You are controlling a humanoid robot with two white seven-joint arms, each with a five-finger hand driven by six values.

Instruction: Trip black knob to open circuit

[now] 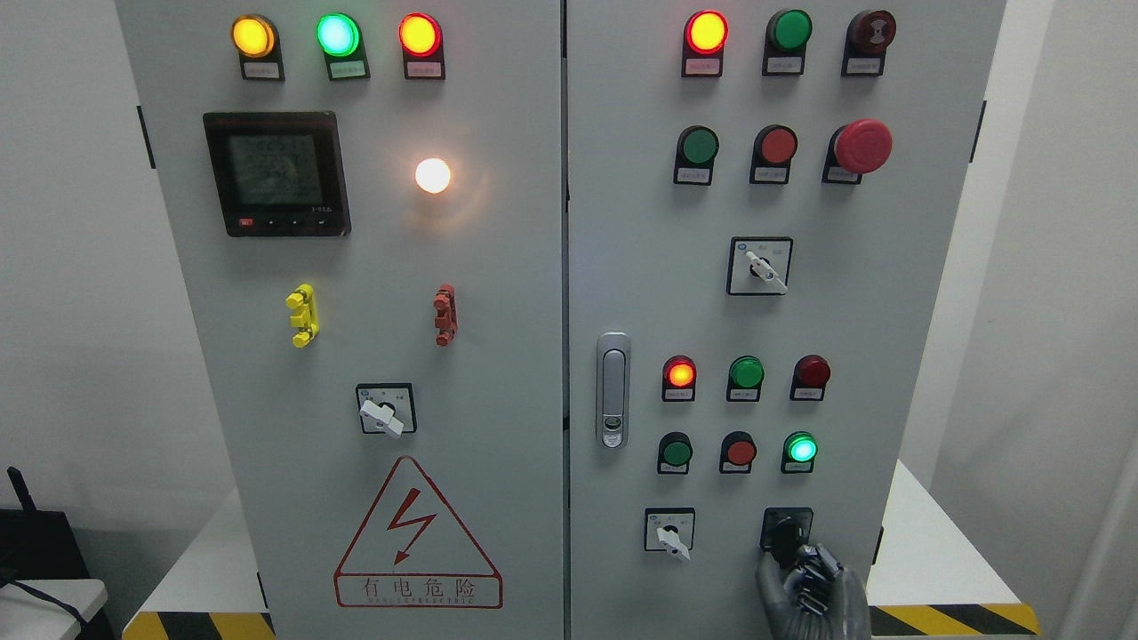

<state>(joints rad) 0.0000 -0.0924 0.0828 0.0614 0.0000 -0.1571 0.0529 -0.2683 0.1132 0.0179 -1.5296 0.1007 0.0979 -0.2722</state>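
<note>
The right hand rises from the bottom edge of the grey control cabinet, near its lower right corner, fingers curled around the black knob, right of a white selector switch.

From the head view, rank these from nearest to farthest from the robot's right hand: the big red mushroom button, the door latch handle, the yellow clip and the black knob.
1. Black knob, lower right door, at the right hand's fingers.
2. Door latch handle, left edge of the right door.
3. Big red mushroom button, upper right, high above the hand.
4. Yellow clip, left door, far across.
</note>
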